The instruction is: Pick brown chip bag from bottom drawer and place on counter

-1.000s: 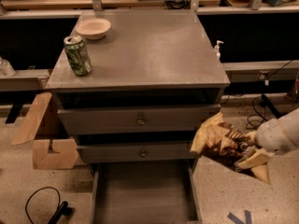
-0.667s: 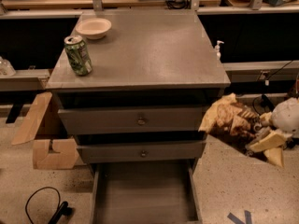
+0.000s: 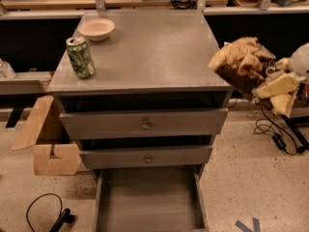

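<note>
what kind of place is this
Probably a lab or workshop: a workbench with cables behind, a cardboard box on the speckled floor, and a robot claw holding the brown chip bag right of the counter.

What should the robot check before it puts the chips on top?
1. Bag held by the gripper: ok, it is up in the air to the right of the cabinet.
2. Bag out of the bottom drawer: ok, the drawer is open with no bag in it.
3. Bag above the counter: not ok, it is beside the right edge.
4. Free spot to set it: ok, the can and bowl sit at the left.
5. Bag high enough to clear the edge: cannot tell.
</note>
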Tool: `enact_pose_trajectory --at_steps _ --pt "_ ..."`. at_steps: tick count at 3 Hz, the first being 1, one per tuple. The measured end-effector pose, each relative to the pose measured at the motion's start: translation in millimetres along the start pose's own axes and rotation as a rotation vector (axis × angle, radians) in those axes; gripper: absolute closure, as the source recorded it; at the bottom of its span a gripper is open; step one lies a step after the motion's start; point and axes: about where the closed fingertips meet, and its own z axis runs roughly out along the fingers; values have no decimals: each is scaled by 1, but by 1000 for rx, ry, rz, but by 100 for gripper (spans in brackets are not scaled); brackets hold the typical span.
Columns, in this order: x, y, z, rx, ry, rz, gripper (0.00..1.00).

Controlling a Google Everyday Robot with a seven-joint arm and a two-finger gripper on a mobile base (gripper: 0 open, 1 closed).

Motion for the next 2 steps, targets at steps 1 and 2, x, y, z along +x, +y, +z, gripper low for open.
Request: enact_pose_trajectory --at_steps 1,2 --pt "-42 -35 -6 133 -78 14 100" --pt "-42 -35 -6 133 -78 14 100"
